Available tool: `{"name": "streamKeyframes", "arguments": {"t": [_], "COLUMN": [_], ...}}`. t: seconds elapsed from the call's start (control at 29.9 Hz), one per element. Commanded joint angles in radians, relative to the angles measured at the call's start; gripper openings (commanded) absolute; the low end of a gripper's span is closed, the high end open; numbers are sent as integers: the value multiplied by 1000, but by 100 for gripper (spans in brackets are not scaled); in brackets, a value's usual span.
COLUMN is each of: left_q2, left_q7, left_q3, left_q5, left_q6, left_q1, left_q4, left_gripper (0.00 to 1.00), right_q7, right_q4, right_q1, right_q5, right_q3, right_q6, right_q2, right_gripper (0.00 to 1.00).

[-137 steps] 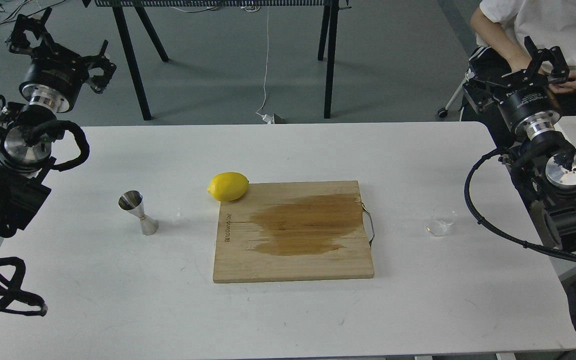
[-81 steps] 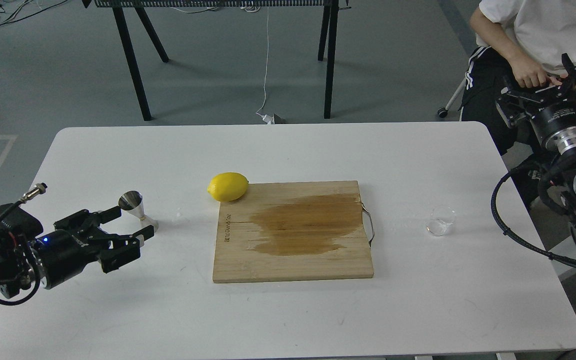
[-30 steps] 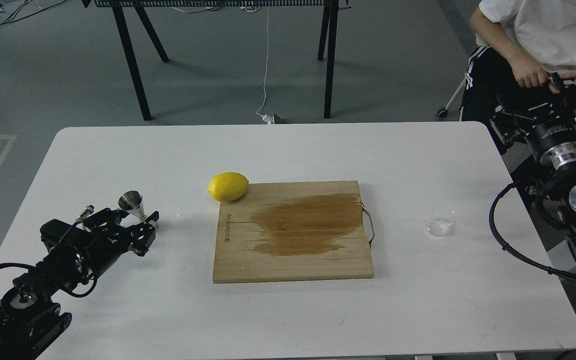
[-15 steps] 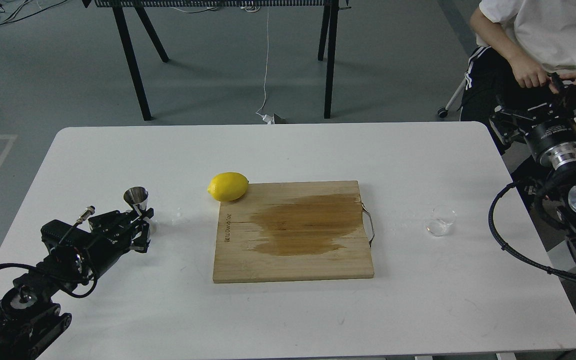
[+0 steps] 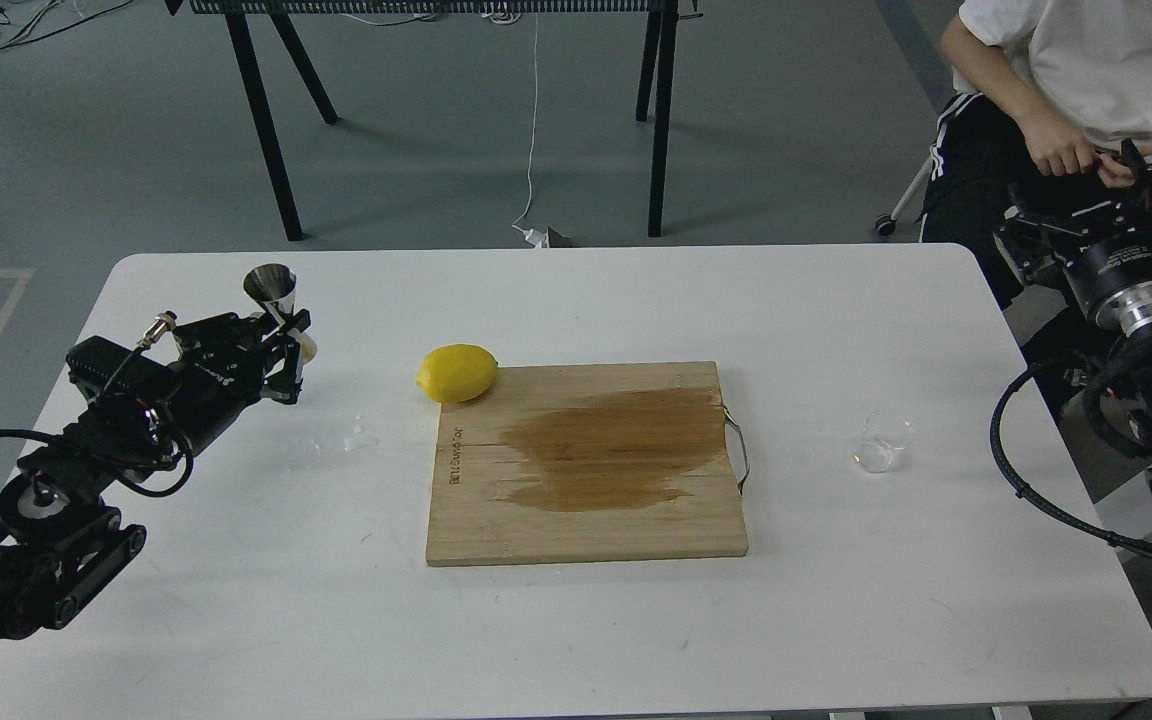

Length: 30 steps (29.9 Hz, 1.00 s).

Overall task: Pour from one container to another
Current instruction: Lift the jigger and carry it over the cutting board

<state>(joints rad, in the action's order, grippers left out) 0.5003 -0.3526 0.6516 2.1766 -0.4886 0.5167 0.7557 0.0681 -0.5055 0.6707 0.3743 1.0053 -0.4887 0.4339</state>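
Observation:
A small steel hourglass jigger [image 5: 274, 296] is held upright above the white table [image 5: 556, 620] at the left, with my left gripper [image 5: 286, 335] shut on its waist and lower cone. The tiny clear cup [image 5: 883, 441] stands on the table at the right, past the board's metal handle, with nothing touching it. My right gripper [image 5: 1126, 195] hangs high at the far right, off the table's edge, well above and behind the clear cup; its fingers are too dark to tell apart.
A wooden cutting board [image 5: 586, 465] with a wet brown stain lies mid-table. A yellow lemon [image 5: 456, 373] rests at its far left corner. A small wet spot [image 5: 358, 437] marks the table left of the board. A seated person [image 5: 1086, 70] is at the back right.

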Motion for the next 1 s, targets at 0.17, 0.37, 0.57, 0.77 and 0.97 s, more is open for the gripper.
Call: {"name": "streamKeyframes", "arguments": {"t": [0.17,0.37,0.57,0.77,0.97], "left_q2": [-63,-204,-273,-354,-424], "left_q7": [1,1,30,30,30], "left_q3": [-47,-167,-257,-276,-375], "left_q5": [5,5,5,5,5], "left_q6": [116,134,134,134,133], "left_q1": [127,166,154,163,192], "left_q4": [221,215,165,45,-44], "left_gripper": [7,7,7,7,7], "right_q7": [1,1,1,1,1], "right_q4": [-8,-13,-13,-15,-15], "right_q1": [-28,-45,-48,-49,-48], "right_q5": [2,3,3,3,3], "right_q3": [9,13,13,13,21], "right_q6": [0,0,0,0,0], "right_q2": [51,63,68,66,65], "right_gripper": [100,100,100,100,100]}}
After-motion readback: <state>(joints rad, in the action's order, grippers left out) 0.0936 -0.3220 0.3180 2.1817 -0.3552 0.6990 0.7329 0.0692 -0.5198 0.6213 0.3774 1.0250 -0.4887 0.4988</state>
